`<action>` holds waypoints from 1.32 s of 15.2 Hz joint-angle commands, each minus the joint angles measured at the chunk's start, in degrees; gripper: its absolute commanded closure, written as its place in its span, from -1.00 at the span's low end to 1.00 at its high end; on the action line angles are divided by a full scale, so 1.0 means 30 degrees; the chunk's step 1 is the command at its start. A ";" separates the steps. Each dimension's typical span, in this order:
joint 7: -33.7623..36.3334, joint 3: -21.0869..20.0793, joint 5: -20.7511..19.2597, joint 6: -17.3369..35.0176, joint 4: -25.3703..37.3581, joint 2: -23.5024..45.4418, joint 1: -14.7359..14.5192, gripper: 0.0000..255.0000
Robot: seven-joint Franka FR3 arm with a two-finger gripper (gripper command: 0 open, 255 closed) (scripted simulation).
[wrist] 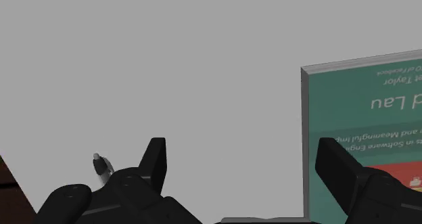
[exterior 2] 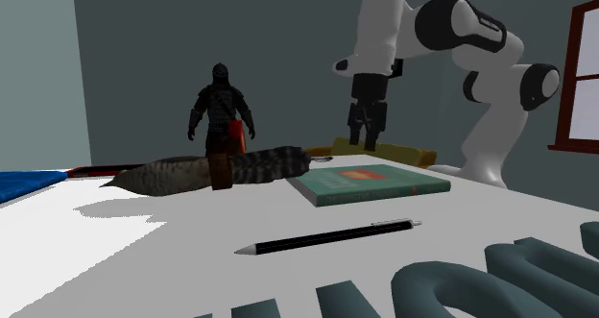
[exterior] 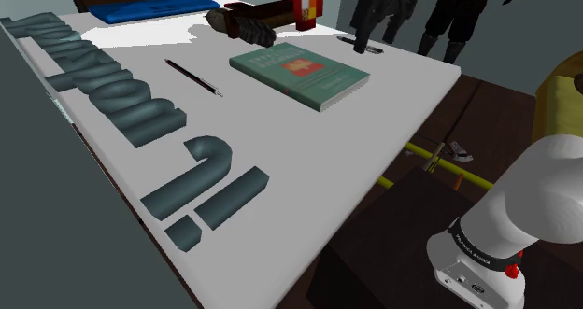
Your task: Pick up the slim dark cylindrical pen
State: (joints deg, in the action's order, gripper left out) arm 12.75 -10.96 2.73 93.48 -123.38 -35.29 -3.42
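The slim black pen with a silvery tip lies flat on the white table, between the big raised letters and a teal book. My black gripper hangs open near the table's far edge, just beyond the book and well away from the pen. In the wrist view the gripper has its fingers wide apart over bare tabletop, with nothing between them and the book's corner beside one finger.
A brown feathered object with a brown band lies behind the book. Large grey-teal block letters run along one side. A blue flat item, a red box and a black armoured figure stand at the back.
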 commanded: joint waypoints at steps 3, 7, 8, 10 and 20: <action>0.1247 -0.1259 0.0600 -0.0038 0.1580 0.1847 -0.0387 -1.00; 0.2570 -0.2553 0.0927 -0.0136 0.3531 0.3966 -0.0713 -1.00; 0.2911 -0.2880 0.0961 -0.0175 0.4067 0.4528 -0.0789 -1.00; 0.3614 -0.3536 0.0964 -0.0277 0.5205 0.5697 -0.0945 -1.00; 0.7619 -0.6617 -0.0690 -0.1546 1.2527 1.2750 -0.2539 -1.00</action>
State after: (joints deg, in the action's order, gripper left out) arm 34.29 -29.96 1.70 89.56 -88.92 0.11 -10.34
